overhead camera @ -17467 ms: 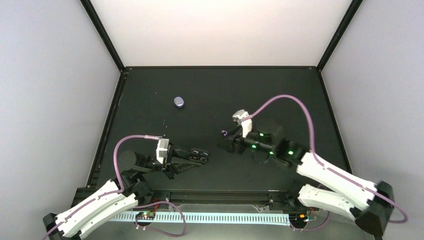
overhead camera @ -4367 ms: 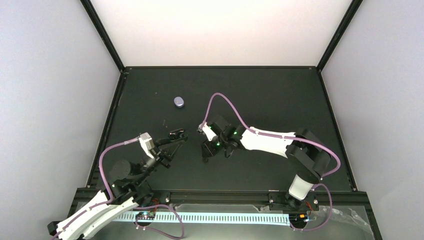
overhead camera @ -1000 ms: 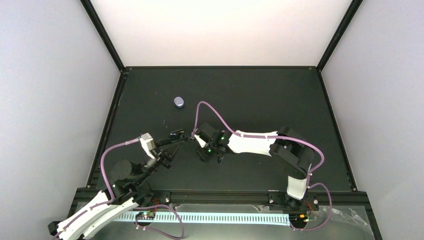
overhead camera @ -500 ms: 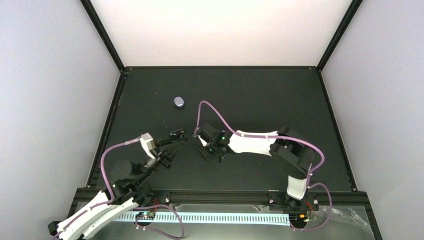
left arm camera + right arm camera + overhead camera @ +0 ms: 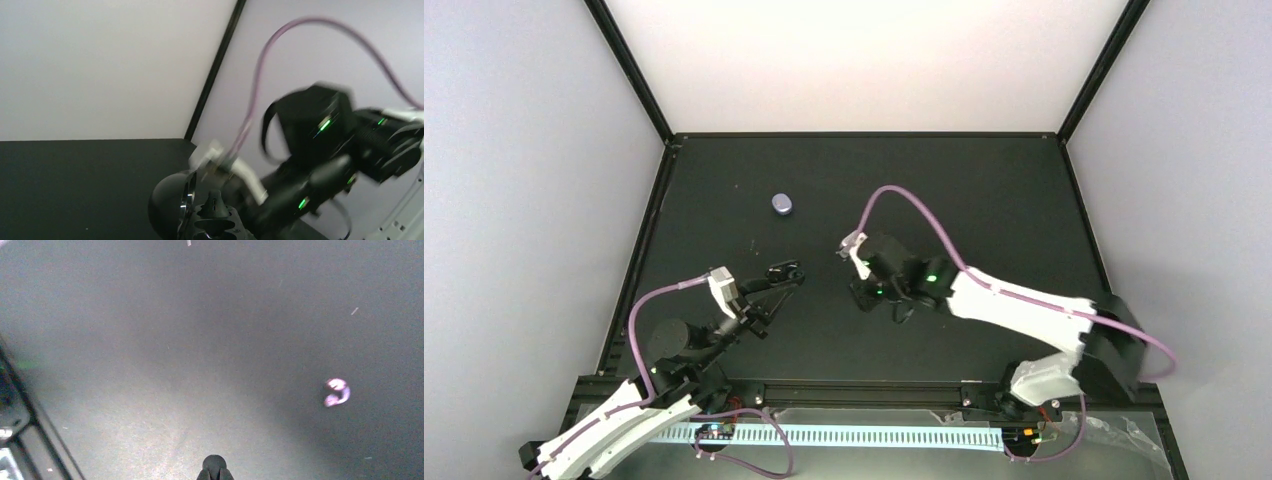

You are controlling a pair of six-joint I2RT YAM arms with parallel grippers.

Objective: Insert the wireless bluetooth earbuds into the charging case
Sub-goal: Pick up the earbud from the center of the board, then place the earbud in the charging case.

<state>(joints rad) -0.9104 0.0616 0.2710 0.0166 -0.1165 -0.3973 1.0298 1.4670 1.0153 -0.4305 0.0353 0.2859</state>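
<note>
1. Black surface (image 5: 984, 200): the lavender object (image 5: 782, 204) lies far left, apart from both arms.
2. Left fingers (image 5: 769, 288) are nearer it, gripping a black charging case (image 5: 782, 270).
3. Right fingers (image 5: 221, 474) are closed; whether they pinch an earbud, I cannot tell.

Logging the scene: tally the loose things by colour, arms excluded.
pale lavender glossy oval object: 1
black open charging case: 1
small pink curled earbud: 1
Total: 3
</note>
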